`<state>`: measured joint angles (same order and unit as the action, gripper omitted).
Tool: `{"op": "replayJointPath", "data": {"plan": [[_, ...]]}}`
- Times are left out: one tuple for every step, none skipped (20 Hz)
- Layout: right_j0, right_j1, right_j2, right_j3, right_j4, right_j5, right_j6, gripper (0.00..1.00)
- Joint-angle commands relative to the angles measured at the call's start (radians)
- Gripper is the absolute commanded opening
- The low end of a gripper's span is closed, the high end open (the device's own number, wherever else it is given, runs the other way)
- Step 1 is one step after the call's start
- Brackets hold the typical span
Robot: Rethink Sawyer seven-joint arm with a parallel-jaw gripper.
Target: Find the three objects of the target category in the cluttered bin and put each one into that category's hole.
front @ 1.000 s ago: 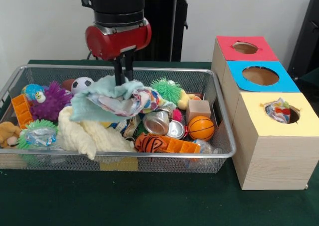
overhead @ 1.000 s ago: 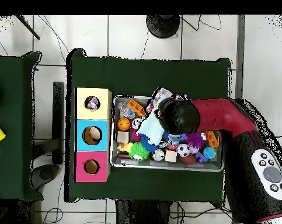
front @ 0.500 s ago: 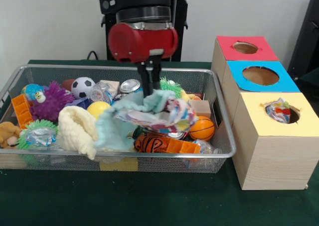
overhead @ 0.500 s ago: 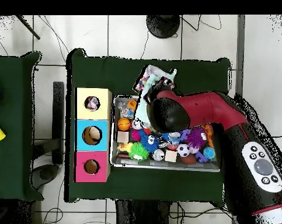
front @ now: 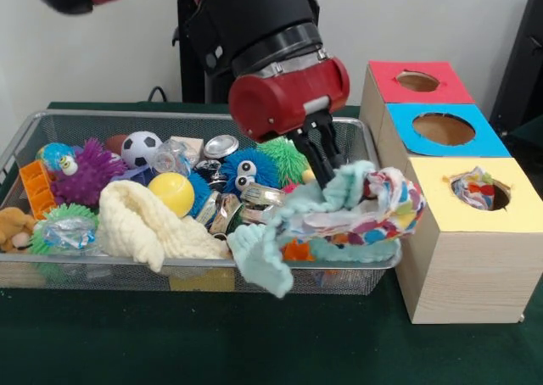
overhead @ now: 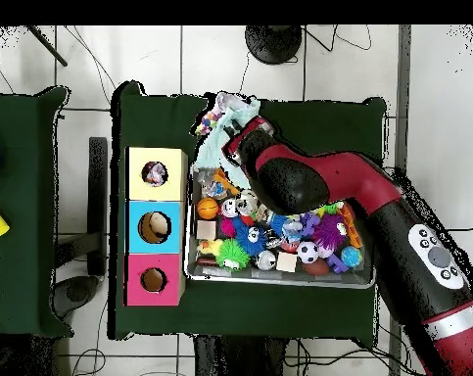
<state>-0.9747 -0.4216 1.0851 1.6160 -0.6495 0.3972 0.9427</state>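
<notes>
I see my gripper (front: 327,166) closed tight on a bundle of cloths (front: 339,215), a mint green one and a colorful patterned one, and it holds them up in the air. The bundle hangs over the front right corner of the wire bin (front: 51,124), close to the yellow box (front: 462,232). From above, the cloths (overhead: 223,122) sit past the bin's edge, over the green worktop (overhead: 308,117). The yellow box has 1 hole (front: 479,190) on top, and a patterned cloth already pokes out of it. Next to it are the blue box (front: 445,129) and the red box (front: 417,81), each with 1 round hole. In the bin I see a cream cloth (front: 144,224), a yellow ball (front: 172,192), a soccer ball (front: 140,144), a blue fuzzy toy with eyes (front: 242,170), a green spiky ball (front: 284,156), a purple spiky ball (front: 85,175) and some shiny cans (front: 222,146).
</notes>
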Motion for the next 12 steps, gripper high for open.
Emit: {"op": "replayJointPath", "data": {"plan": [[-0.098, 0.264, 0.209, 0.085, -0.005, 0.219, -0.571, 0.00], [-0.109, 0.283, 0.224, 0.086, 0.011, 0.250, -0.599, 0.00], [-0.120, 0.302, 0.233, 0.085, 0.024, 0.279, -0.625, 0.00], [-0.127, 0.317, 0.245, 0.088, 0.040, 0.304, -0.638, 0.00], [-0.139, 0.338, 0.259, 0.094, 0.058, 0.329, -0.659, 0.00], [-0.145, 0.356, 0.274, 0.098, 0.073, 0.351, -0.681, 0.00], [-0.154, 0.374, 0.284, 0.100, 0.089, 0.376, -0.706, 0.00], [-0.158, 0.385, 0.290, 0.099, 0.099, 0.400, -0.732, 0.00], [-0.163, 0.397, 0.293, 0.094, 0.105, 0.424, -0.767, 0.00], [-0.167, 0.404, 0.295, 0.094, 0.112, 0.439, -0.778, 0.00], [-0.171, 0.411, 0.296, 0.094, 0.119, 0.453, -0.790, 0.00], [-0.172, 0.411, 0.298, 0.093, 0.122, 0.457, -0.787, 0.00]]}}
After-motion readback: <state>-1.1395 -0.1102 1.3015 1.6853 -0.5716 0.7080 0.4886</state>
